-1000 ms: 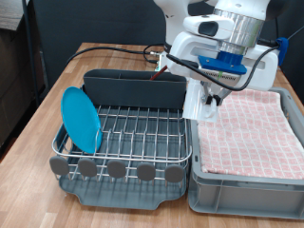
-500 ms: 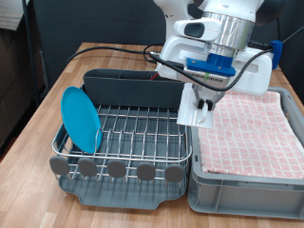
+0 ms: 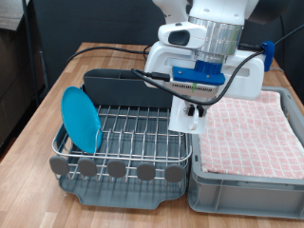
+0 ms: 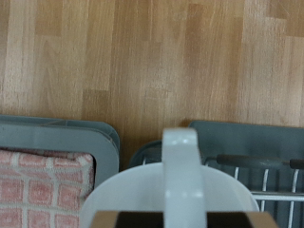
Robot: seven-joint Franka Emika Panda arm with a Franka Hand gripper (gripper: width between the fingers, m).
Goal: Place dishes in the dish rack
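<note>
Leftward now — pincer grips white cup over rack.

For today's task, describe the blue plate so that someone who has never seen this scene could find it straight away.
Start at the large silver wire dish rack on the wooden table. At the rack's end towards the exterior view's left, a round bright-blue plate stands on edge among the wires. It is the only blue dish there, far from the white cup under the gripper.

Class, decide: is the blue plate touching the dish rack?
Touching. The exterior view shows the blue plate standing upright with its lower edge down among the wires of the dish rack, at the view's left end.
</note>
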